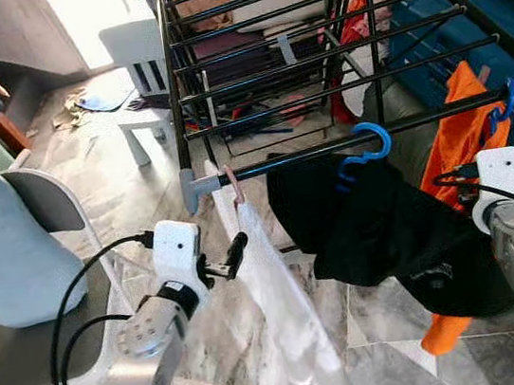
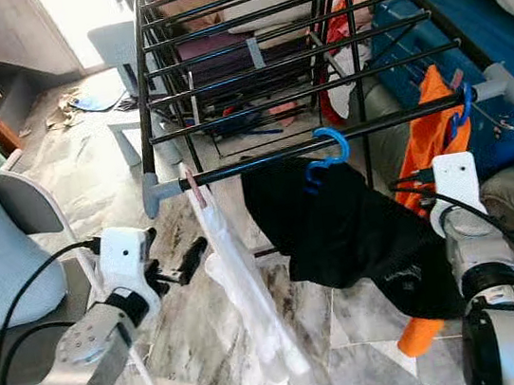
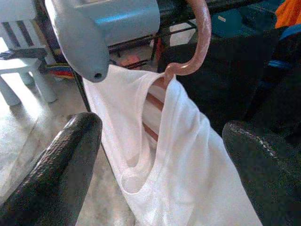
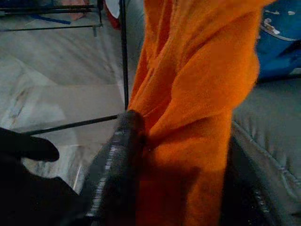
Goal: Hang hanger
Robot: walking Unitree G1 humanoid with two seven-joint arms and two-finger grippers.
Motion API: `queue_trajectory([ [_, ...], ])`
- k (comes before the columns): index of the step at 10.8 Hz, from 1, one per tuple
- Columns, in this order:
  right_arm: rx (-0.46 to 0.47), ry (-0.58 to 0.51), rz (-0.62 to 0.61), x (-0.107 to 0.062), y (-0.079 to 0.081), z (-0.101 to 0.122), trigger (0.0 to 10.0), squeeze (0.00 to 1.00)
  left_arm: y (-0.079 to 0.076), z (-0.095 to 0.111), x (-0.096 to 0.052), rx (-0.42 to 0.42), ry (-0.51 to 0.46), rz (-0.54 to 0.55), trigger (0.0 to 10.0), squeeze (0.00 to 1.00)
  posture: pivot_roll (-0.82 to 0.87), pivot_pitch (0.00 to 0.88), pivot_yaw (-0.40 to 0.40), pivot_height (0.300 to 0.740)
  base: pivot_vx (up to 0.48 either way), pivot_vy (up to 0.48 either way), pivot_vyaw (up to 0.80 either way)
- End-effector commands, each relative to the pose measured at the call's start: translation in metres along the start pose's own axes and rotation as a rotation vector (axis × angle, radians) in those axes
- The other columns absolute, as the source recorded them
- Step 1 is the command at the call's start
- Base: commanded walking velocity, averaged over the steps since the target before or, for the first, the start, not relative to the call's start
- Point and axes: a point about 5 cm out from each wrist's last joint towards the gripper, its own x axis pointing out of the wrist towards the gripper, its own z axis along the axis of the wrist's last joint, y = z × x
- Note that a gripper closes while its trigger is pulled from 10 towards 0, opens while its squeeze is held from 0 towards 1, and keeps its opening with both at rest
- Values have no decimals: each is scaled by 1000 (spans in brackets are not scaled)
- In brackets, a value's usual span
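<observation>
The left pincer (image 3: 155,155) stands with its two black fingers (image 3: 56,169) wide apart, holding nothing; between them, just beyond the tips, hangs the white garment (image 1: 276,295). This garment hangs on a pink hanger (image 3: 197,42), whose hook is over the near rail (image 1: 328,149) of the black drying rack (image 1: 312,41), close to the rail's grey end cap (image 1: 194,184) at the left. In the head views the left pincer (image 1: 232,253) sits just left of the white cloth, near it.

The right pincer (image 4: 178,179) has its fingers around the orange garment (image 1: 456,141), one finger (image 4: 117,160) pressed against the cloth; the fabric fills the gap between them. That garment hangs from a blue hook (image 1: 509,100) at the right end of the same rail. Between the two garments, a black garment (image 1: 376,224) hangs from another blue hanger hook (image 1: 370,143) on the middle of the rail.

Left of the rack's end cap lies open marble floor (image 1: 111,175), bounded on the near left by a grey chair (image 1: 18,264) and farther off by a small white stool (image 1: 139,70). At the far right, a blue suitcase (image 1: 459,30) sits behind the rack.
</observation>
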Motion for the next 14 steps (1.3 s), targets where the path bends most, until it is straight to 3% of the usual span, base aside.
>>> queue_trajectory([
  [1, 5, -6, -1, 1, 2, 3, 0, 0, 1, 3, 3, 9, -12, -1, 10000, 0, -157, 66, 140, 740, 0, 0, 0],
  [4, -5, -20, -44, 1, -6, 6, 0, 0, 1, 1, 7, -16, -13, 16, 10000, 0, -175, 52, 129, 740, 0, 0, 0],
  [7, -45, -188, -85, 0, -16, 38, 0, 0, -6, 0, 15, -30, -22, 0, 10000, 0, -200, 37, 120, 740, 0, 0, 0],
  [9, -46, -224, -106, -2, -25, 42, 0, 0, -9, -2, 17, -35, -19, -12, 10000, 0, -213, 33, 113, 740, 0, 0, 0],
  [11, -41, -280, -81, -8, -30, 38, 0, 0, -9, 0, 19, -38, -34, -6, 10000, 0, -224, 28, 101, 740, 0, 0, 0],
  [14, -40, -362, -31, -42, -21, 2, 0, 0, -7, -6, 23, -15, -19, 56, 10000, 0, -254, 20, 89, 740, 0, 0, 0],
])
